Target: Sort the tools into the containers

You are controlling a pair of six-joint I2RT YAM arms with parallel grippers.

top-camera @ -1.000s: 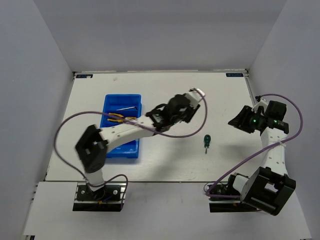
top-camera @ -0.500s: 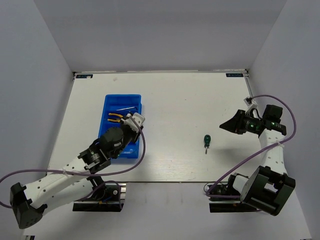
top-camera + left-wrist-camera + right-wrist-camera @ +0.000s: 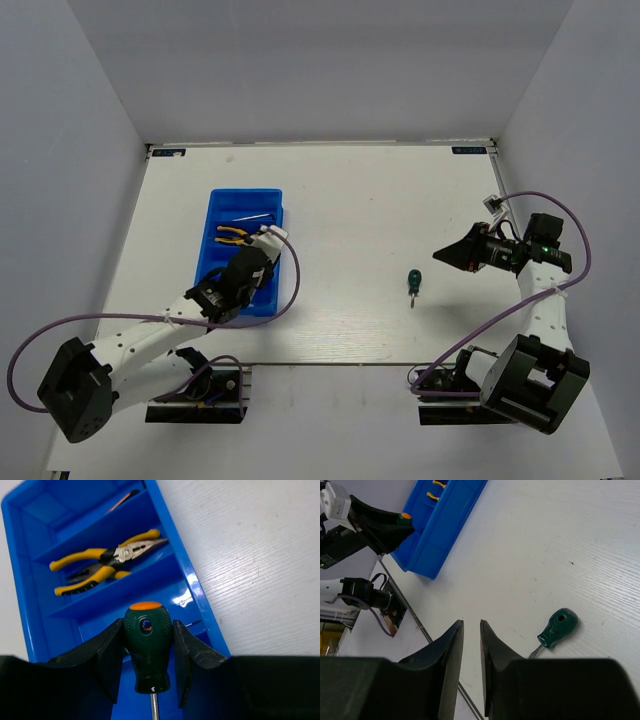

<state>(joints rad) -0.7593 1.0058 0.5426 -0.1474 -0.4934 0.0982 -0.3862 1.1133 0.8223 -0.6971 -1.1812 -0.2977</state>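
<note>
Gripping green screwdriver (image 3: 146,650) by handle with left fingers (image 3: 112,655), hovering over blue bin (image 3: 30,580), compartment just nearer than pliers (image 3: 107,562). On worktop (image 3: 350,200), second screwdriver (image 3: 412,279) loose, near right fingers (image 3: 451,650), slit apart, empty; right arm nearer. Top view: long axis near-far, handle far. Shaft mostly hidden in right wrist view.
</note>
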